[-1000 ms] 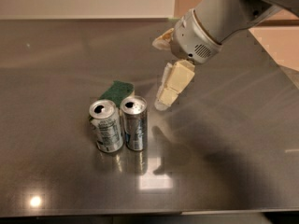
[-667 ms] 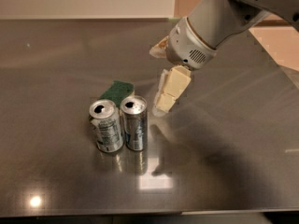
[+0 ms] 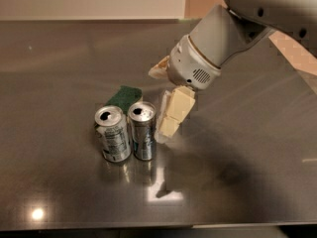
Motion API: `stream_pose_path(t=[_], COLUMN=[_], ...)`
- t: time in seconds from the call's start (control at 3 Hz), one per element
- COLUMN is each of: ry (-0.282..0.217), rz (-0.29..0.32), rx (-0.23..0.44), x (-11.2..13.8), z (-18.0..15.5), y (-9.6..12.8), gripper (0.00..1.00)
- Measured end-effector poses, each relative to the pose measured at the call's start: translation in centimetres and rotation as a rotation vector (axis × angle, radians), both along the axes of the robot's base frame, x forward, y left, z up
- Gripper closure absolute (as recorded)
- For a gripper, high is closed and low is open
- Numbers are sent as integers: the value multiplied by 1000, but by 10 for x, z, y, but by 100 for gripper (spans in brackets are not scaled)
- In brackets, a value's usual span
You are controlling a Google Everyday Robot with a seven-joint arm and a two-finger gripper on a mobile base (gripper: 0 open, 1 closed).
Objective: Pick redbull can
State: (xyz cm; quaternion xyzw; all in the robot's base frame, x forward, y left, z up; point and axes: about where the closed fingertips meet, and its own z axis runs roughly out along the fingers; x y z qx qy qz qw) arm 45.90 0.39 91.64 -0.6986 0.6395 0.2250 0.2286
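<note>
On my feed the dark, glossy tabletop (image 3: 247, 192) fills nearly the whole frame. The grey arm (image 3: 237, 29) comes in from the upper right corner and slants down toward the middle. At its end the gripper (image 3: 163, 103) sits just right of centre, low over the tabletop. From what I can see, its jaws stand apart with nothing held between them. One cream finger (image 3: 174, 114) points down and to the left, and the other shows only as a pale tip at the upper left of the wrist.

Two cans stand upright side by side, left of centre and touching or very nearly so. The wider can (image 3: 113, 134), with a white and green label, is on the left. The redbull can (image 3: 142, 131), slim and silver with darker sides, is on the right. It stands just left of the lower finger's tip, very close to it. I cannot tell whether they touch. The can is outside the jaws, not between them.

A green sponge (image 3: 124, 96) lies flat just behind the two cans, toward the upper left of them.
</note>
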Motion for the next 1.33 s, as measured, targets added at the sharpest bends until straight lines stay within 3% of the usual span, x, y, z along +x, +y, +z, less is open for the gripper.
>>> stream_pose_path(t=[0.33, 1.0, 1.33], ry=[5, 26, 29], rz=[48, 115, 109], rx=[30, 40, 36], x=[-16, -36, -37], z=[2, 1, 1], y=[18, 34, 31], gripper=[0, 42, 65])
